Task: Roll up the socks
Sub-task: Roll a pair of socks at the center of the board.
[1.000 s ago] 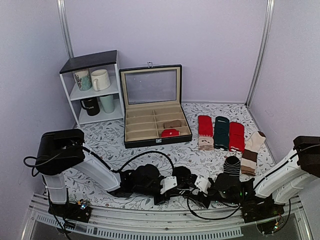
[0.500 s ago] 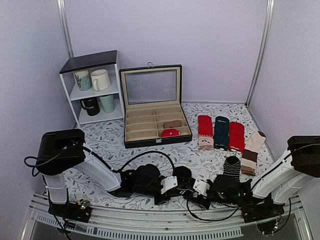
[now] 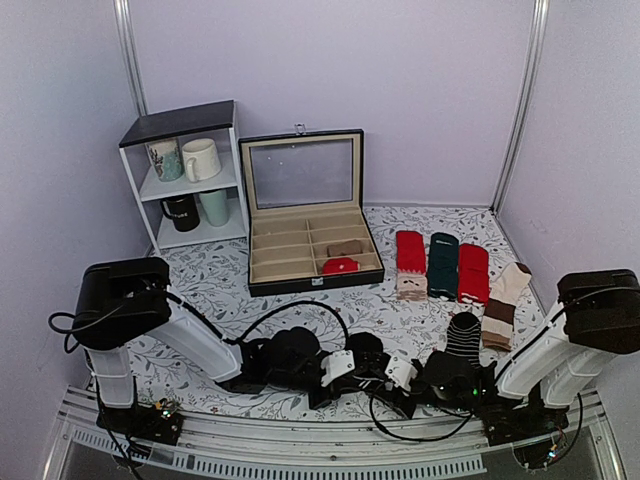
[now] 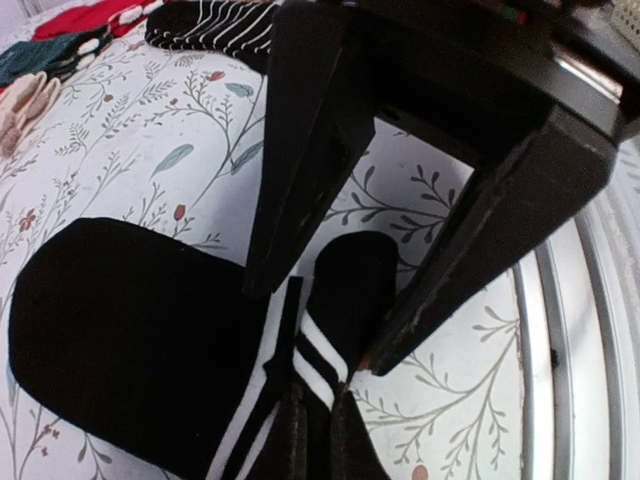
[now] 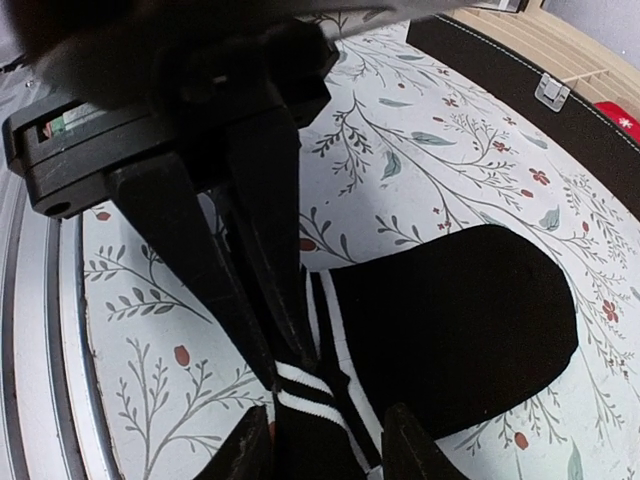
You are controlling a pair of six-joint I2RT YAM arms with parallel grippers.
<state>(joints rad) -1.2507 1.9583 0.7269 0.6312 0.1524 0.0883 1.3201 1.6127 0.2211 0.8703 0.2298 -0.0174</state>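
Note:
The black ankle socks (image 3: 366, 347) with white cuff bands lie flat on the floral cloth near the front edge, between both grippers. My left gripper (image 3: 356, 374) is shut, pinching the banded cuff (image 4: 318, 360); the sock body (image 4: 130, 330) spreads to the left in the left wrist view. My right gripper (image 3: 380, 380) faces it with its fingers apart, one on each side of the same cuff (image 5: 315, 390). The sock body (image 5: 470, 310) lies to the right in the right wrist view. The two grippers nearly touch.
A black sock with thin white stripes (image 3: 463, 333) lies just right of the grippers. Red (image 3: 410, 250), dark green (image 3: 442, 262), red (image 3: 472, 272) and beige-brown (image 3: 505, 300) socks lie behind it. An open compartment box (image 3: 310, 250) and a mug shelf (image 3: 185, 170) stand at the back.
My right arm has shifted a little to the left, bringing its gripper closer to the left gripper over the sock cuff. The left arm has barely moved.

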